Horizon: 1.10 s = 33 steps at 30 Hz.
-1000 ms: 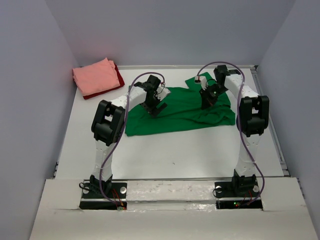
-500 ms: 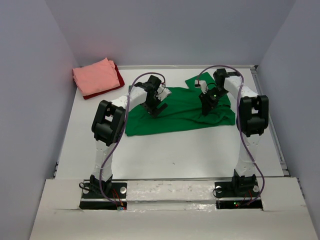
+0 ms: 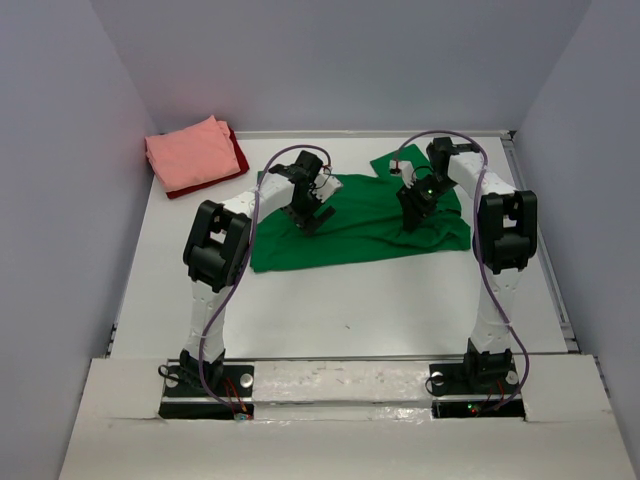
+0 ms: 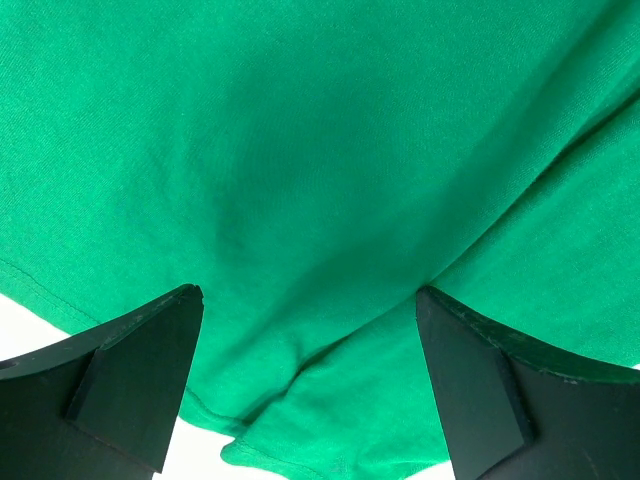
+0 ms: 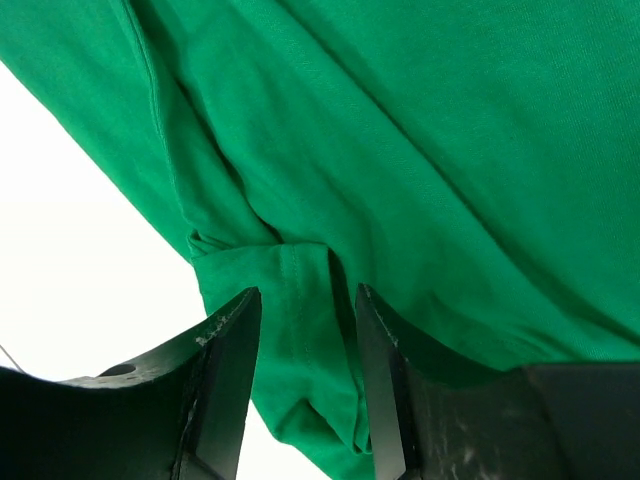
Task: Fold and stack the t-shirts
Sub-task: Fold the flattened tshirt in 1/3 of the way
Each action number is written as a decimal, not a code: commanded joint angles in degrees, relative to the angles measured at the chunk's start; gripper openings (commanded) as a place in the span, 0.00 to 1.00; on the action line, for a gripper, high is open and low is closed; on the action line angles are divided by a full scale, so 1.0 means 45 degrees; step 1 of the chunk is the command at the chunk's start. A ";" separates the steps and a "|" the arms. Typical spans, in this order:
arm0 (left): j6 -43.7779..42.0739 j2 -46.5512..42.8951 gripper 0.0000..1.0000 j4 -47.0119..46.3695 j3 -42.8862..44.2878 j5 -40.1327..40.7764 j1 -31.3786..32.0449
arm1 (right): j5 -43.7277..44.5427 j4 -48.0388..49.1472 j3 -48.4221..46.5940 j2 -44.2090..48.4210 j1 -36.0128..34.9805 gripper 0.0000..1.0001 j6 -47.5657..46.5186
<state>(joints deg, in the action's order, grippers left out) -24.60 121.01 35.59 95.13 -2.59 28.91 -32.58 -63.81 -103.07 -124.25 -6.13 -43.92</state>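
Green t-shirt [image 3: 360, 225]: spread flat on the white table [image 3: 350, 300], from the middle out toward 1 o'clock in the top view. Its long near hem runs from 9 to 3 o'clock, and a sleeve pokes out at the far edge toward 12 o'clock.

Green t-shirt, surface: wrinkled under both grippers, with a soft ridge along its 3 o'clock end.

Salmon pink t-shirt [image 3: 190, 152]: folded, lying in the far corner at 10 o'clock, well apart from the green one.

Dark red t-shirt [image 3: 238, 155]: folded beneath the pink one. Only a strip shows along the stack's 3 o'clock and 6 o'clock edges.

Left gripper [image 3: 310, 215]: low over the 9 o'clock half of the green t-shirt, about midway between its far and near edges.

Left gripper jaws: spread wide. In the wrist view [image 4: 308, 295] both dark fingers flank bare green cloth [image 4: 330, 150], with nothing between them. A hem and a sliver of table show at 6 o'clock.

Right gripper [image 3: 415, 213]: low over the 3 o'clock half of the green t-shirt, beside the sleeve.

Right gripper jaws: parted by a narrow gap. In the wrist view [image 5: 308, 292] a bunched hem fold of the green cloth [image 5: 420, 150] runs through that gap. The fingers do not look pressed onto it.

Right wrist view, surroundings: white table at 9 o'clock, green cloth filling the rest.

Purple cables [image 3: 255, 200]: one loops over each arm.
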 commanded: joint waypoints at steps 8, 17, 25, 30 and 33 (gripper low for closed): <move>-0.0178 -0.0407 0.99 0.0176 -0.0222 -0.0030 0.0080 | -0.0006 0.0372 0.0150 -0.0358 -0.0122 0.49 -0.0122; -0.0159 -0.0290 0.99 0.0195 -0.0164 -0.0030 0.0080 | -0.0163 0.0372 0.0169 -0.0632 -0.0122 0.49 -0.0083; -0.0139 -0.0231 0.99 0.0235 -0.0066 -0.0088 0.0061 | -0.0163 0.0313 0.0247 -0.0534 -0.0122 0.50 -0.0064; -0.0158 -0.0231 0.99 0.0235 -0.0047 -0.0108 0.0061 | -0.0163 0.0235 0.0481 -0.0456 -0.0122 0.50 -0.0083; -0.0158 -0.0212 0.99 0.0235 -0.0047 -0.0108 0.0080 | -0.0163 0.0332 0.0774 -0.0339 -0.0122 0.50 -0.0083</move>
<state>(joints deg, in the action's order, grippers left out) -24.60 121.01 35.48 94.50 -2.59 28.91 -32.67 -62.74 -101.45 -127.24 -6.13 -43.92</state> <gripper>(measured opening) 0.989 0.503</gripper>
